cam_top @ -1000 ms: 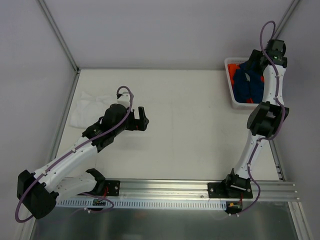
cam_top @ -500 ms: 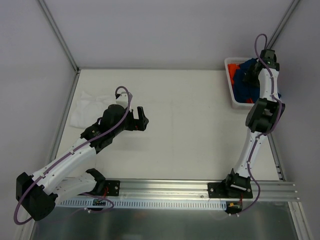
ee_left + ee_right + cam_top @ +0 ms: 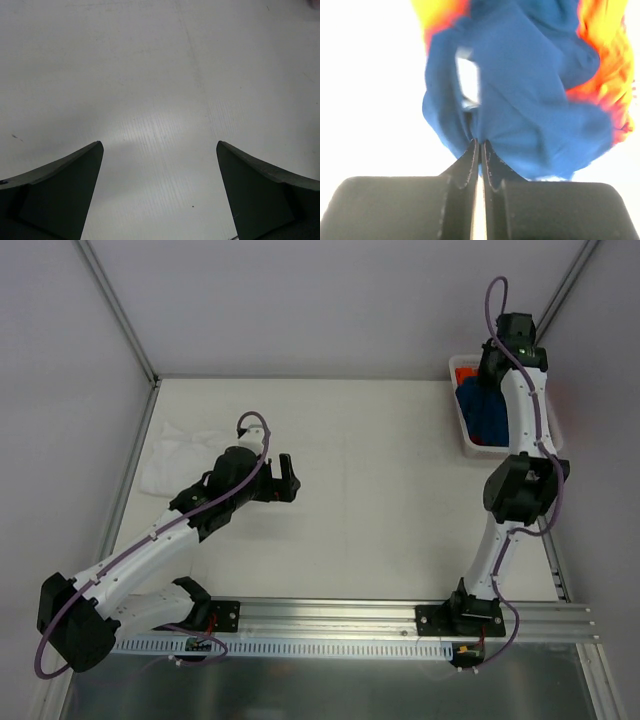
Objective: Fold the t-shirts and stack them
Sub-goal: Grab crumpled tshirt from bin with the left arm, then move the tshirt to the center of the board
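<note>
The pale surface sits inside plain grey walls, with metal posts running up at the far corners. My left hand hangs wide open over bare surface and holds nothing. The white t-shirt lies flat near the left edge, partly hidden behind my left arm. My right hand is pinched tight on a fold of the navy t-shirt, which is bunched in the white bin at the far right corner, against an orange cloth. A small pale patch shows on the navy cloth; I cannot tell what it is. A broad stretch of surface lies between my arms.
</note>
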You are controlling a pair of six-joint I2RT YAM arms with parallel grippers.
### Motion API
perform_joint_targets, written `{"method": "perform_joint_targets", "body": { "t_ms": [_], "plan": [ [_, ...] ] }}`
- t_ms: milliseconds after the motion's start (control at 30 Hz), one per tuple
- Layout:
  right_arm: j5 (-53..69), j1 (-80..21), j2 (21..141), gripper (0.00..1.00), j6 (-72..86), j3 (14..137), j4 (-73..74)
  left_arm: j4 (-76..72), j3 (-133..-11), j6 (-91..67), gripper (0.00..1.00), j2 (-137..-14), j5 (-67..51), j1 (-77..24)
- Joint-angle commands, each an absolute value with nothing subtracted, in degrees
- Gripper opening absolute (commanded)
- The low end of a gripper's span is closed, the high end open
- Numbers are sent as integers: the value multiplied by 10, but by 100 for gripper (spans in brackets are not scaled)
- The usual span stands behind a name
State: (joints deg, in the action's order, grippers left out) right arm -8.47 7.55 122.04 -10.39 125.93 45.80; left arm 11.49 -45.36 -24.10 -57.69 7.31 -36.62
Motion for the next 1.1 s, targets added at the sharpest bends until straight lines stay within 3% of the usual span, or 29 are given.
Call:
{"method": "perform_joint_targets", "body": {
  "t_ms": [0,167,333,467,567,700,900,1067],
  "plan": [
    [-77,2,1048,1,-119,1331,489,107,-483,-258,99,-597,51,-359],
    [23,-45,953,0,-70,1372,533,107,-497,-271,99,-620,27,-359],
    [85,-72,829,1,-47,1297,540,107,-497,-265,99,-624,32,-359],
    [79,-83,753,1,-36,1147,546,106,-490,-267,99,-613,43,-359],
    [84,-127,694,0,-21,961,485,106,-480,-274,99,-601,40,-359],
    [83,-198,699,0,-2,812,433,107,-469,-280,99,-588,48,-359],
    [27,-367,798,0,18,833,415,112,-448,-288,99,-561,66,-359],
    [12,-458,866,1,4,983,453,126,-442,-289,99,-542,97,-359]
  ]
}}
